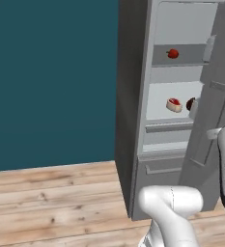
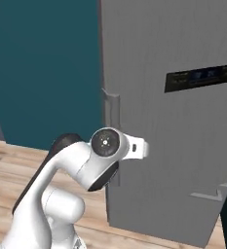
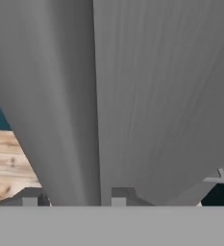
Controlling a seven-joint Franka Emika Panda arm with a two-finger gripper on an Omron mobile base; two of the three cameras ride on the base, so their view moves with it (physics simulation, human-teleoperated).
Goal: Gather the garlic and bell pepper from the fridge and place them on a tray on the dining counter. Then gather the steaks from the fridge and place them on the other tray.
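While the fridge (image 1: 133,96) stands with its door (image 2: 183,121) swung open, the tool (image 3: 74,199) is pinching the door's vertical handle (image 3: 96,96). The bell pepper (image 1: 172,53) sits on an upper shelf; the steaks (image 1: 174,104) lie on the shelf below.

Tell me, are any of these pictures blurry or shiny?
Left base view: soft and a little blurry, but the red bell pepper and raw steak on the fridge shelves still read clearly. Right base view: flat, even light on the fridge door, no glare. Hand view: very close, the bar handle smooth and slightly blurred.
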